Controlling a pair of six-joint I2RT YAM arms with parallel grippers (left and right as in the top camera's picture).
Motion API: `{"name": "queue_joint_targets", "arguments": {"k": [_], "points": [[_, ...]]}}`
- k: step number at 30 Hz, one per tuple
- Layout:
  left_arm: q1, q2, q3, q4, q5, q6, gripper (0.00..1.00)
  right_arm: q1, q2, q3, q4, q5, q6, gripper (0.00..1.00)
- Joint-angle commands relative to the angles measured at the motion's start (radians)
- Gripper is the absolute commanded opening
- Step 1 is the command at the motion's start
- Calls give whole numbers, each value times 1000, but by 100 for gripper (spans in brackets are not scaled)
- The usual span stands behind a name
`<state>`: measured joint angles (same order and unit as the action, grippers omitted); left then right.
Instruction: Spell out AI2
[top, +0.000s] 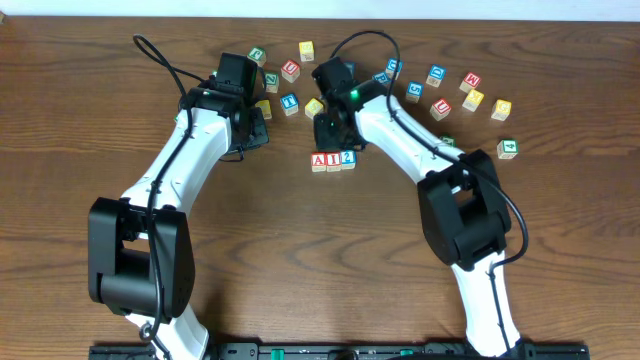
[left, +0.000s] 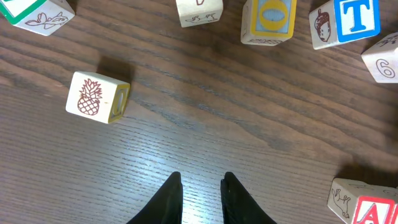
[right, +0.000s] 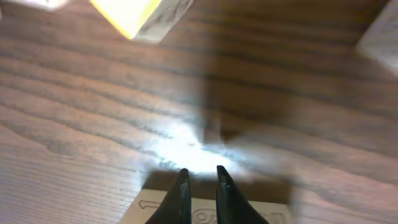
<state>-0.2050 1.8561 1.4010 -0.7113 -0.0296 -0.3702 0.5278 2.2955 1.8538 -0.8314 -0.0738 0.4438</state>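
Three cubes stand side by side in a row at mid-table, reading left to right: the red A (top: 319, 160), the red I (top: 334, 160) and the blue 2 (top: 348, 158). My right gripper (top: 330, 135) hovers just behind the row. In the right wrist view its tips (right: 201, 171) stand almost together over the pale carved cube sides (right: 155, 208), with nothing between them. My left gripper (top: 258, 128) is off to the left of the row, slightly open and empty (left: 200, 177) over bare wood. A cube with a red A (left: 376, 213) shows at that view's bottom right corner.
Several other letter cubes lie scattered along the far side of the table, such as a blue T (left: 356, 17), a yellow O (left: 270, 18), a pineapple cube (left: 96, 96) and a green-framed cube (top: 508, 148). A yellow cube (right: 134, 12) lies beyond my right fingertips.
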Motion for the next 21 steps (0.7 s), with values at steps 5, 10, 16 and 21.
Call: {"name": "queue_joint_targets", "arguments": {"k": [5,10,16,21], "points": [[-46,2,14,-6,-4,-10,21,-101,-61,42,-124,-1,-18,12],[-81,24,14,-5,15,-10,21,-143,-56,14,-204,-15,-19,9],[-104,36,14,5,48,-10,21,-126,-56,-64,-166,-15,-59,6],[-107,53,14,13,69,-10,21,-110,-56,-120,-109,-15,-79,5]]}}
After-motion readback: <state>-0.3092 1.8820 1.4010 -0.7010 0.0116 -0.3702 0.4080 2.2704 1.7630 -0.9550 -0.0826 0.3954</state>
